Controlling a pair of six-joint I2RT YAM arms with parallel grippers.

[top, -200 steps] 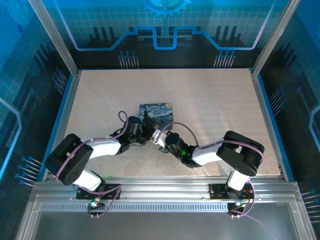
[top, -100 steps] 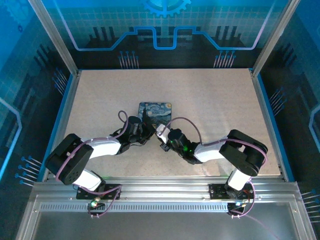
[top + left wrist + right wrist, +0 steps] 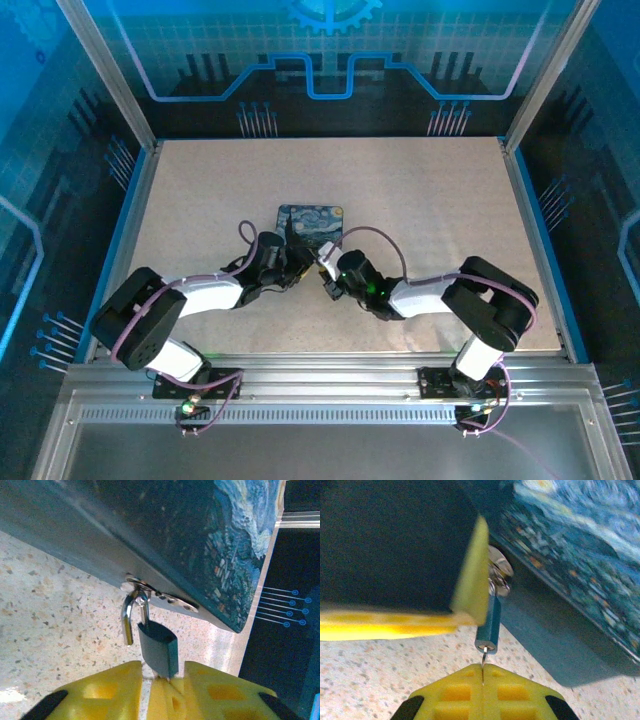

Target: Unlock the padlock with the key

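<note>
From above you see both arms stretched low, left gripper (image 3: 298, 262) and right gripper (image 3: 325, 265) nearly tip to tip at the tin's (image 3: 311, 222) near edge; what sits between them is too small to read. Your left wrist view has the yellow fingers (image 3: 100, 690) flanking the foot of the blue padlock (image 3: 157, 647), which hangs from the tin's hasp (image 3: 167, 599) with one shackle (image 3: 128, 622) leg free; you cannot tell whether they pinch it. Your right wrist view shows the right gripper pressed together on the key (image 3: 483, 659), a thin sliver entering the padlock's underside.
</note>
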